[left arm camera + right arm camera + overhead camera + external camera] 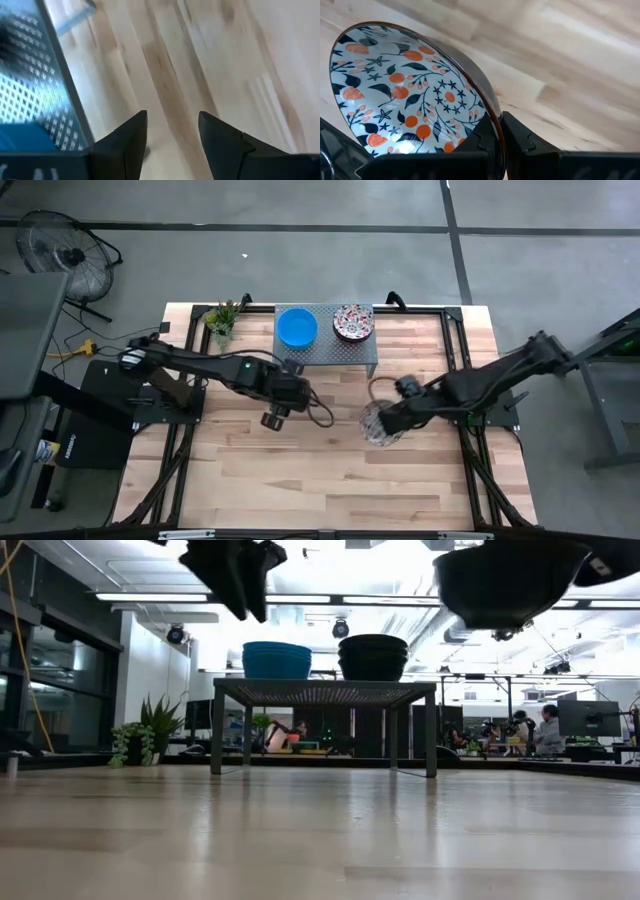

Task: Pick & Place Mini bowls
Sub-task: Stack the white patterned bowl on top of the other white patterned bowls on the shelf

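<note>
A floral mini bowl (405, 90), white inside with a red and dark flower pattern and dark outside, is held high above the table (300, 480), with my right gripper (499, 131) shut on it. It shows right of the table's middle (375, 423) and at the top of the low view (510, 580). On the grey perforated rack (327, 350) at the far edge rest a blue bowl stack (296, 328) and a floral bowl stack (353, 322). My left gripper (172, 135) hangs open over bare wood just in front of the rack (275, 418), with nothing between its fingers. My right gripper pinches the floral bowl's rim (492, 120), one finger (480, 137) inside the bowl and the other (522, 137) against its dark outer wall. The fingers come from above, slanting down. The bowl is lifted clear of the table, mouth up.
A small potted plant (222, 318) stands at the rack's left on the far edge. The rack's legs (217, 730) stand on the wood. The table's near half is bare wood (320, 840). Black frame rails run along the table's left and right sides (465, 360).
</note>
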Robot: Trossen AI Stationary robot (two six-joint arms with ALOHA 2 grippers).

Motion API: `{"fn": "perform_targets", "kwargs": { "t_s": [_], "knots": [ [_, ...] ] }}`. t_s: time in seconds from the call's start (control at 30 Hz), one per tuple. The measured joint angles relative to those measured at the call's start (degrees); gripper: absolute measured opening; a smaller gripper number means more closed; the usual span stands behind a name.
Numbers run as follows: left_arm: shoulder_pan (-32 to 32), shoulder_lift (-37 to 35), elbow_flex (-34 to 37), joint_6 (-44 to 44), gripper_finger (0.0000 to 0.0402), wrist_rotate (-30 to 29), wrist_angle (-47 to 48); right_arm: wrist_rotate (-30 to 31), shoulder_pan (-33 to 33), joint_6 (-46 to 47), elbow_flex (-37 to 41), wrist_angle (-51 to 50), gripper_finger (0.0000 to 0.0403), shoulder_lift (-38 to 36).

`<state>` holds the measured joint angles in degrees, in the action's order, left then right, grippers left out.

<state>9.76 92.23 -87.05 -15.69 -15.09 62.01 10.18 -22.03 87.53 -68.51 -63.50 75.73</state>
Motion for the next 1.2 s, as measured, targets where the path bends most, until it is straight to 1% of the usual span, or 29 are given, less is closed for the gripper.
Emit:
{"fn": "perform_targets", "kwargs": {
  "t_s": [0.03, 0.13, 0.2, 0.3, 0.43, 0.57, 0.63, 0.8, 0.87, 0.93, 0.97, 1.13, 1.2],
  "knots": [
    [-0.01, -1.4, 2.53, 0.53, 0.0172, 0.55, -3.16, 0.1, 0.33, -0.29, 0.0, -1.6, 0.0003, -1.54],
    [-0.03, -6.91, 11.32, 2.25, 0.0172, 2.72, -8.47, 0.85, 1.27, -0.8, 0.0, -6.48, 0.0003, -5.89],
    [-0.04, -9.99, 16.71, 4.07, 0.0172, 4.18, -15.49, 1.02, 2.24, -1.93, 0.0, -9.21, 0.0003, -8.59],
    [0.0, -14.53, 24.28, 8.56, 0.0172, 5.87, -21.58, 0.82, 3.84, -3.97, 0.0, -12.54, 0.0003, -12.14],
    [0.52, -21.3, 32.21, 14.95, 0.0172, 7.08, -30.96, 0.76, 6.37, -7.51, 0.0, -15.84, 0.0003, -16.13],
    [2.42, -27.71, 38.32, 17.7, 0.0172, 6.26, -40.25, 0.75, 8.94, -11.19, 0.0, -18.37, 0.0003, -19.27],
    [3.56, -31.06, 41.18, 18.81, 0.0172, 4.72, -41.98, 0.65, 10.19, -13.1, 0.0, -19.39, 0.0003, -20.42],
    [6.51, -38.34, 47.74, 20.46, 0.0172, -2.96, -47.81, 0.36, 12.96, -17.55, 0.0, -20.56, 0.0003, -22.72],
    [7.59, -41.34, 51.19, 20.46, 0.0172, -5.17, -52.77, 0.24, 13.81, -18.83, 0.0, -20.64, 0.0003, -23.05],
    [7.94, -44.77, 55.33, 20.44, 0.0172, -6.06, -57.87, -0.21, 14.68, -19.79, 0.0, -21.06, 0.0003, -23.18],
    [7.93, -46.06, 57.43, 20.41, 0.0172, -6.03, -62.53, -0.57, 15.12, -20.09, 0.0, -21.0, 0.0003, -23.21],
    [7.85, -52.07, 68.02, 18.5, 0.0172, -4.67, -78.9, -1.65, 17.45, -21.07, 0.0, -20.84, 0.0003, -22.66],
    [7.39, -54.2, 71.59, 17.59, 0.0172, -4.31, -83.36, -1.68, 18.37, -20.31, 0.0, -20.94, 0.0003, -22.58]
  ]
}}
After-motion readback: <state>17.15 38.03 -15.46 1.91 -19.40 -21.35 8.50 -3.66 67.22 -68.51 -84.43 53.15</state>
